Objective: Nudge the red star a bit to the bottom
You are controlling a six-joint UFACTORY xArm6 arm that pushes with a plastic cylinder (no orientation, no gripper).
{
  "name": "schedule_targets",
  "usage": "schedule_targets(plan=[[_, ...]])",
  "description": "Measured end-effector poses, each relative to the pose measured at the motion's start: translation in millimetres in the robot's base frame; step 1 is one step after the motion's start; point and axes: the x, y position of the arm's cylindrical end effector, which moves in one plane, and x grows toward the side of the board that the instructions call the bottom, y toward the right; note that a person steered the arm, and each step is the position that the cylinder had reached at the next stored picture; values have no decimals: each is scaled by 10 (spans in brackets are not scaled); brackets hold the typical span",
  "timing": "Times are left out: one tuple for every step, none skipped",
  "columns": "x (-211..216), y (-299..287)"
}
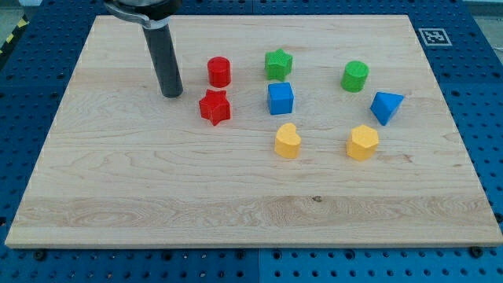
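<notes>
Pale wooden surface point(157, 189) on a blue pegboard carries the blocks. My tip point(172, 94), the tool here, is a bare rod that grasps nothing and touches no block. The red star point(214, 107) lies just to its right in the view and slightly lower, directly below the red cylinder point(219, 71). To push the star toward the view's bottom, my tip probably must first get into the narrow gap between star and cylinder.
</notes>
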Motion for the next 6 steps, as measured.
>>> schedule_targets(plan=[[0, 19], [0, 44], [17, 44], [17, 44], [30, 44], [30, 78]])
